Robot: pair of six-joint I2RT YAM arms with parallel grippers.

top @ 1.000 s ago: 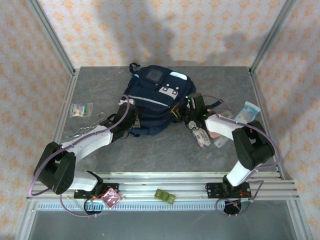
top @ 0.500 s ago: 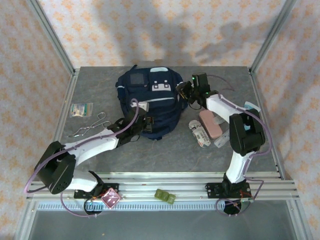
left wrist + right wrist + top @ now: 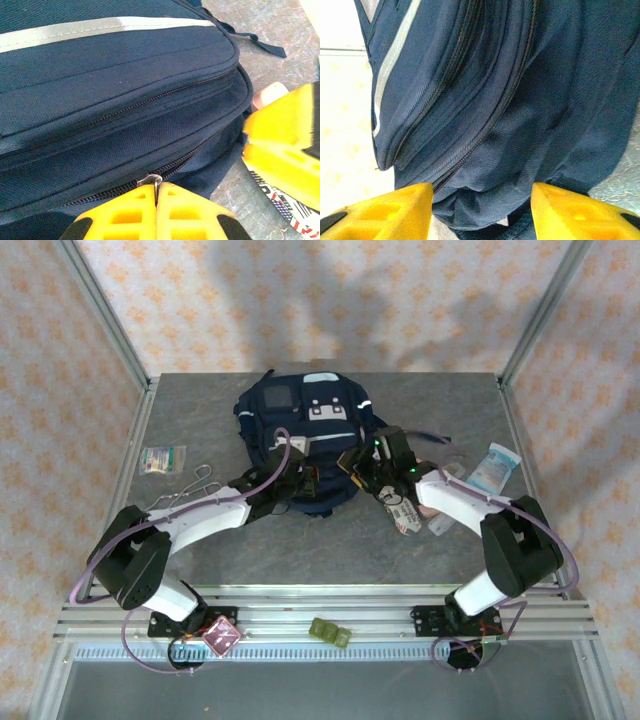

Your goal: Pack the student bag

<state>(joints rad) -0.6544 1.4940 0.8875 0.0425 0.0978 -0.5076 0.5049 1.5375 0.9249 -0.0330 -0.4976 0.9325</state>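
At the back centre of the counter [image 3: 430, 540] lies the bag [image 3: 305, 425], front face up, its near edge turned toward the arms.

Findings:
- Left pincer [image 3: 156, 192]: closed, clamped on the zip pull [image 3: 154, 179] at the bag's near edge. The zip [image 3: 200, 150] looks shut along the stretch that shows.
- Right pincer [image 3: 482, 200]: open, jaws well apart, low at the bag's near right corner. Fabric sits between the jaws, but they are not squeezing it.
- Loose items remain outside the bag: a tube [image 3: 405, 515] just beside the right arm, a packet [image 3: 495, 465] further right, tongs [image 3: 185, 495] on the left.

Changes noted:
- A second ago the bag lay slewed, with the right pincer shut against its right side. It now lies squarer.
- Half a second ago the right pincer was up by the bag's far right corner. It has since come back down to the near right corner and let go.
- The left pincer has kept its hold on the pull throughout.

Assessment: the bag appears to have been repositioned, not yet opened. Nothing seems packed. With the pull secured and the right pincer free beside the corner, opening the zip is probably the step in hand, and the fabric will likely need bracing so the bag does not drag along.
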